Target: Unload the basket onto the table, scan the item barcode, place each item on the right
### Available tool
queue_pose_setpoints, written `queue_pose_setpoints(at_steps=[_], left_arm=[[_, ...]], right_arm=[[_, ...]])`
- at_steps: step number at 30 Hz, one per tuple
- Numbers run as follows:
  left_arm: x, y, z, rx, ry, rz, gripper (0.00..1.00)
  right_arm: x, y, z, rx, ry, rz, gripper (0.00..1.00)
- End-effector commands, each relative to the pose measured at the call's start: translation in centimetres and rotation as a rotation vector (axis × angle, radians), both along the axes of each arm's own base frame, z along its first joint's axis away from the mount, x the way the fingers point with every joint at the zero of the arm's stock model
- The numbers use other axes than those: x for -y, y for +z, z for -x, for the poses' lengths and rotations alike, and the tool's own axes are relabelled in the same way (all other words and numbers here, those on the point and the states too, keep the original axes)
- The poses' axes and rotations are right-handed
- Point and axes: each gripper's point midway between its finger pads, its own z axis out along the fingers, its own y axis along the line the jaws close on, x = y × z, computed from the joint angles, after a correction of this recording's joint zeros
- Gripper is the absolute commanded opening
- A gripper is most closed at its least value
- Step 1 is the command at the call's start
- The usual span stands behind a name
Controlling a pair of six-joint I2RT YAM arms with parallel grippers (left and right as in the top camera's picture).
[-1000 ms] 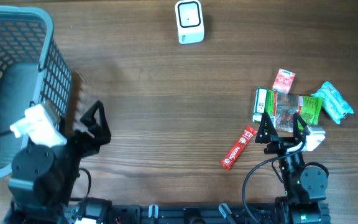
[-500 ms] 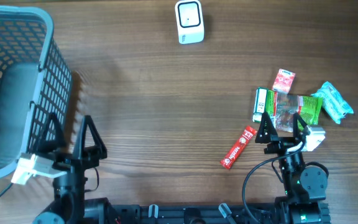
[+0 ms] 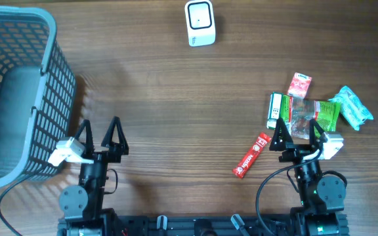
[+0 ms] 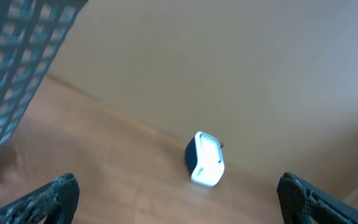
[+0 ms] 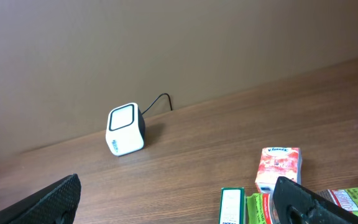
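Note:
The white barcode scanner (image 3: 199, 23) stands at the far middle of the table; it also shows in the left wrist view (image 4: 205, 158) and the right wrist view (image 5: 125, 129). Items lie in a cluster at the right: a red stick packet (image 3: 252, 155), a green-and-white box (image 3: 275, 110), a red tissue pack (image 3: 300, 85), a green packet (image 3: 314, 117) and a teal packet (image 3: 354, 108). My right gripper (image 3: 298, 131) is open just short of the green packet, holding nothing. My left gripper (image 3: 100, 134) is open and empty at the near left.
A grey-blue mesh basket (image 3: 18, 92) fills the far left corner, right beside the left arm, and its wall shows in the left wrist view (image 4: 17, 68). A black cable runs from the scanner to the back wall. Bare wood lies between the arms.
The left arm has swung away from the basket side and now stands further right with its fingers pointing at the far edge. The right arm and the items have not moved.

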Motion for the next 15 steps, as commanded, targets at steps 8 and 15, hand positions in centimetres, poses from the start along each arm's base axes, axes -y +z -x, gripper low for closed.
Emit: queue_pose_setpoints(at_steps=[8, 15], left_arm=[[-0.04, -4.24, -0.13, -0.141, 0.002, -0.128, 1.0], [-0.04, -4.24, -0.12, -0.141, 0.001, -0.128, 1.0]], right_arm=[[-0.26, 0.11, 0.04, 0.005, 0.015, -0.007, 1.0], [-0.26, 0.11, 0.04, 0.005, 0.015, -0.008, 1.0]])
